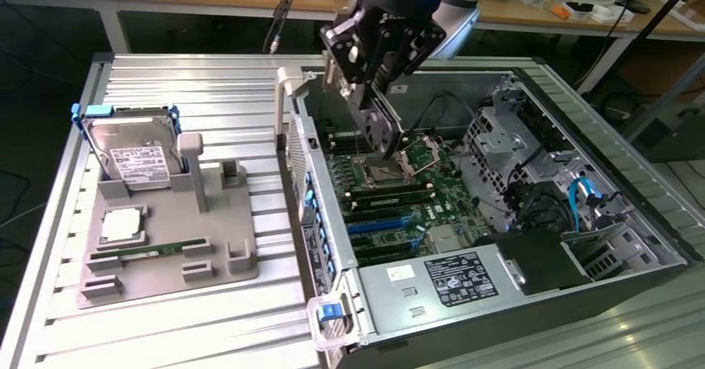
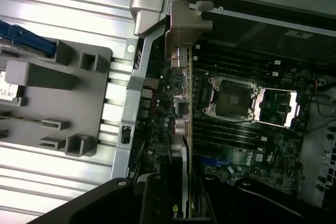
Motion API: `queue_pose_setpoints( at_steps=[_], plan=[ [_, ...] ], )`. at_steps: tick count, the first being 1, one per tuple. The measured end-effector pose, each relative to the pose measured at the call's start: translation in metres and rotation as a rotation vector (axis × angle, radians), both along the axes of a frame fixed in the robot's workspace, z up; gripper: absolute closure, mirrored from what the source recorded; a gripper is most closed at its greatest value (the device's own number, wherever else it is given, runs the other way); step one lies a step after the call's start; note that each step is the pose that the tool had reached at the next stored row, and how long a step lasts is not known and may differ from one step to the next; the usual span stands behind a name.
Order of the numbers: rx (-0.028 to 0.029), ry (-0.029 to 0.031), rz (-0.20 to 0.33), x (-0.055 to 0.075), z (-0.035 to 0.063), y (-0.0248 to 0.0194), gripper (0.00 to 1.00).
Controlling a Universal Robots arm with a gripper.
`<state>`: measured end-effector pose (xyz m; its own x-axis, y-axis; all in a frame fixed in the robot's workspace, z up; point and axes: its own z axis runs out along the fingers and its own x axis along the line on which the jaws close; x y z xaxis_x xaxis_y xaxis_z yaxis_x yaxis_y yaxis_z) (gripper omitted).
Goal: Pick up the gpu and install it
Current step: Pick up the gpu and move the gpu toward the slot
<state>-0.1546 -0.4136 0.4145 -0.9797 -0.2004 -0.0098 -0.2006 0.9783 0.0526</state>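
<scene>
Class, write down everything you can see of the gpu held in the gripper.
The gpu is a thin, dark circuit card with a silver metal bracket at one end. The gripper clamps it on edge by the opposite end, reaching down into the open computer case, over the motherboard beside the processor socket. It sits in no slot.

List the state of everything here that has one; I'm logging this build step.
Claw: shut on the graphics card.
Graphics card: held above the motherboard, not slotted in.
Computer case: side open.
Processor socket: cover open.
Hard drive: standing in the gray holder.
Memory stick: standing on its long edge in the gray holder.
</scene>
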Motion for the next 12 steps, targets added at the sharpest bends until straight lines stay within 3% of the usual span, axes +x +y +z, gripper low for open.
queue_pose_setpoints(
  at_steps=[6, 12],
  plan=[
    [-0.0001, 0.0, 0.066, 0.013, -0.0001, 0.0, 0.73],
    [-0.0001, 0.0004, 0.078, 0.045, -0.0001, 0.0, 0.73]
  ],
)
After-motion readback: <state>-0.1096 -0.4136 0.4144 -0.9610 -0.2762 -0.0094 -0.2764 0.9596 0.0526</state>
